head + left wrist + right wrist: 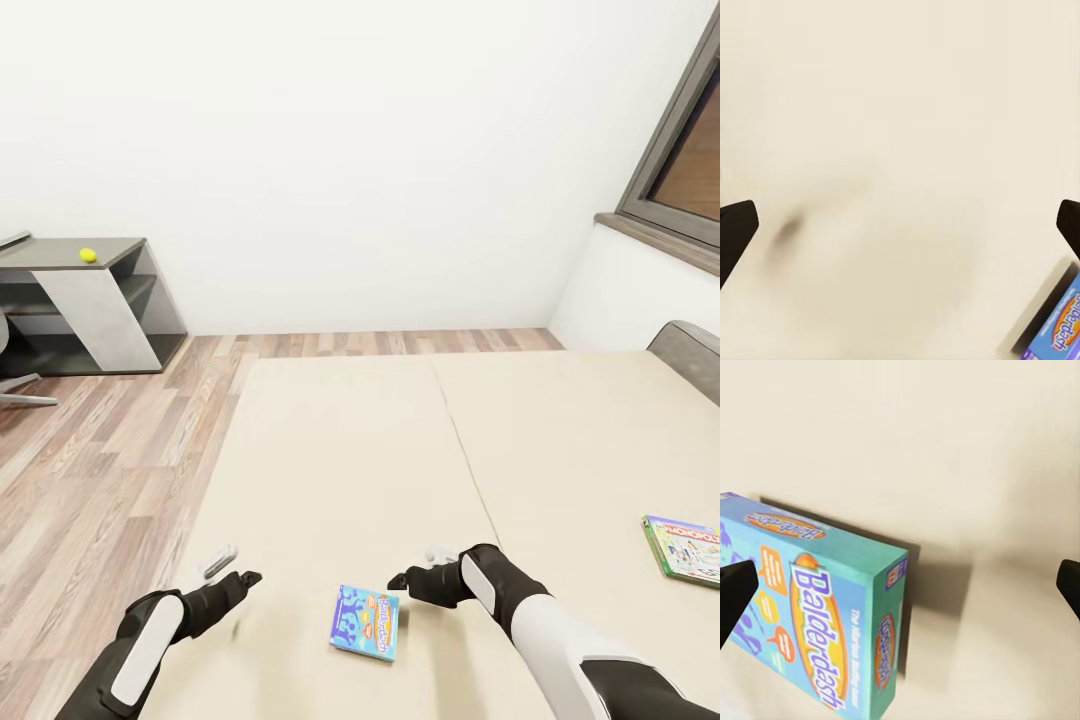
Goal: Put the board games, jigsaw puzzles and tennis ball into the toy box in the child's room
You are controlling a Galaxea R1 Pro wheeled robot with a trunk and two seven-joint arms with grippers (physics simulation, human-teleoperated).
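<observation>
Blue Balderdash box lies flat on the beige bed, between the two claws: just beside the right gripper, a little farther from the left gripper. In the right wrist view the box sits under one dark fingertip, jaws wide apart, nothing clamped. Left gripper also spread open over bare mattress, box corner at its right side. Second game, the Monopoly box, flat on the bed well beyond the right arm. Count: two board games, both thin cardboard rectangles. Tennis ball, one, yellow, on the dark grey desk far past the left claw. Wood-plank floor, white wall, dark-framed window. Nothing lies between the claws and the blue box.
</observation>
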